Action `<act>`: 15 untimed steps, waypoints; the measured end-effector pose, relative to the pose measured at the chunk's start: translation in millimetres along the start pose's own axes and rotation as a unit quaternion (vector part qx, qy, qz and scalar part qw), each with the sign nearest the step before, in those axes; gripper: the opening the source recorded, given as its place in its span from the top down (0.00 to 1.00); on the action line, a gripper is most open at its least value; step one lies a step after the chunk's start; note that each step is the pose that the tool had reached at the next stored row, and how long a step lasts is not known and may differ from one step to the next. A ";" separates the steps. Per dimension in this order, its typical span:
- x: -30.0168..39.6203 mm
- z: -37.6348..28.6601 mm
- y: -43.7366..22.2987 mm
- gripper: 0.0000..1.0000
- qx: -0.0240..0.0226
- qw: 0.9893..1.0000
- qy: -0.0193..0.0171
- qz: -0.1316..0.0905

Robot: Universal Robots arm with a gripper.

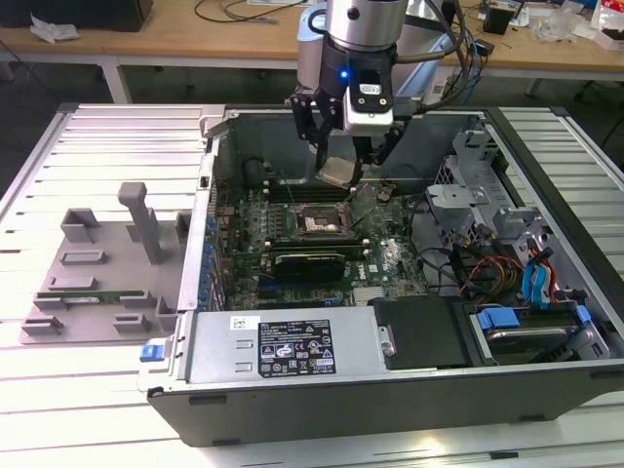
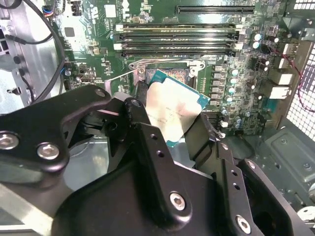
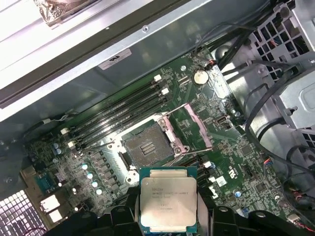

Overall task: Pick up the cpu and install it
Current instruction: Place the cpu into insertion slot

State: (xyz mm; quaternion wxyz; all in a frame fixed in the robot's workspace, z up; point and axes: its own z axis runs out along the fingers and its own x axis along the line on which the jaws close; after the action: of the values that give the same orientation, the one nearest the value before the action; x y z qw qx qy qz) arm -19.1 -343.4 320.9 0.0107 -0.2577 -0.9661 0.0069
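Pincer (image 1: 343,166) clenched on cpu (image 3: 168,204), hovering near open socket (image 3: 147,145); raised load plate (image 3: 194,129), memory slots (image 3: 118,114) alongside.

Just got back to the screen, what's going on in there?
The gripper is shut on the cpu, holding it above the motherboard inside the open computer case, near the socket. The socket is open and bare; the cpu is not seated yet.
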 end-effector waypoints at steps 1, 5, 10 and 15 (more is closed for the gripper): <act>0.0 0.0 0.0 0.45 0.000 1.000 0.000 0.003; 0.0 0.1 0.0 0.45 0.000 1.000 0.000 0.012; 0.0 0.2 0.0 0.45 0.000 1.000 0.000 0.027; 0.0 0.3 0.0 0.45 0.000 0.999 0.000 0.040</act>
State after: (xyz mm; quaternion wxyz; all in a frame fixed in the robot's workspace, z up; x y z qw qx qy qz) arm -19.1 -343.3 320.6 0.0107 -0.2959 -0.9551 0.0074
